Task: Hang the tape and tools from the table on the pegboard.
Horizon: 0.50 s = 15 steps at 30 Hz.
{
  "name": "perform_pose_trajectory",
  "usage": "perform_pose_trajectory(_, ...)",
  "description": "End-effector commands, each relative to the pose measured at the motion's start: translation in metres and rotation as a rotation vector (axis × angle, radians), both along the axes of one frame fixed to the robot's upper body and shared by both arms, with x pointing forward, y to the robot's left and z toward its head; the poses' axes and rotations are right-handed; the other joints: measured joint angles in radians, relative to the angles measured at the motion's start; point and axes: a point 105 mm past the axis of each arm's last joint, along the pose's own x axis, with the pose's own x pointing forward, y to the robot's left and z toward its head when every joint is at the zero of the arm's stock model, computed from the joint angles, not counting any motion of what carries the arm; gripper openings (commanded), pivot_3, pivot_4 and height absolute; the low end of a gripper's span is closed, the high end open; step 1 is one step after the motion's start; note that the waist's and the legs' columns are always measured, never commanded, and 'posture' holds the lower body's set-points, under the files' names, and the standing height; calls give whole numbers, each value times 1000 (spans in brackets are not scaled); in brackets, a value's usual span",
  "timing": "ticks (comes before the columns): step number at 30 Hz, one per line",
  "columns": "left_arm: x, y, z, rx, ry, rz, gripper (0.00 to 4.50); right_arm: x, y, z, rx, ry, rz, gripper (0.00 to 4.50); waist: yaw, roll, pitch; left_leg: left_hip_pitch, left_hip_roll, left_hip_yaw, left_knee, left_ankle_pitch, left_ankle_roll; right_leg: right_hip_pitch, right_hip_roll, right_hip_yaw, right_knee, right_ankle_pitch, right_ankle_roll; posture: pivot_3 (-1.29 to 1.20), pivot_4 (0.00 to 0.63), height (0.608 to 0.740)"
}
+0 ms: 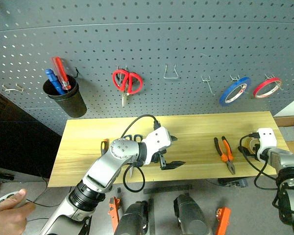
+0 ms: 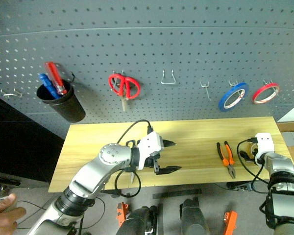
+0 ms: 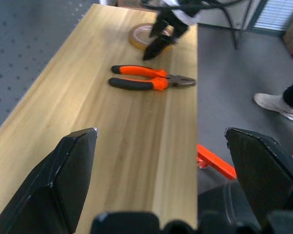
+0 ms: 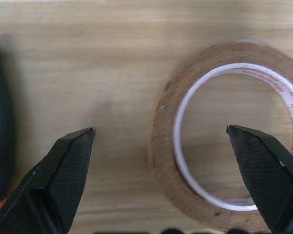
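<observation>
Right wrist view: right gripper (image 4: 161, 134) wide, straddling tape (image 4: 224, 129) wall; left gripper (image 1: 172, 152) wide, empty.

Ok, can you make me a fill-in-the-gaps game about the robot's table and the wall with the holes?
1. The pliers lying on the table have handles that are black and ____.
2. The scissors hanging on the pegboard have ____ handles.
3. The tape under the right gripper lies flat on the ____.
4. The left gripper has its fingers ____.

Missing words: orange; red; table; open
</observation>
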Motion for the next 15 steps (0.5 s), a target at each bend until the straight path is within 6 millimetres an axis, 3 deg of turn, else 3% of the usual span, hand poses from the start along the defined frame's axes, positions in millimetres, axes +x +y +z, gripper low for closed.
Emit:
perform_pose_trajectory(1,-10,1,8,-11,-25,-32,4478,-10,-11,-5,6,49,-27,4500,1,-1,1,0,0,0,0,0,0,0,0,0,0,0,0,-213,307,740)
perform_pose_trajectory(3,-10,2,9,-8,-25,-28,4478,-13,-9,-10,26,75,-28,4500,2,-2,1,0,0,0,0,0,0,0,0,0,0,0,0,-213,307,740)
perform_pose_trajectory(5,-9,3,10,-6,-27,-25,4500,-15,-4,-15,69,97,-34,3950,3,-2,1,0,0,0,0,0,0,0,0,0,-1,0,0,-214,301,740)
perform_pose_trajectory(15,-5,15,9,3,-28,-3,4500,-25,2,-33,98,135,-54,626,6,-3,1,0,0,-1,1,0,0,1,0,-1,-1,1,1,-219,270,740)
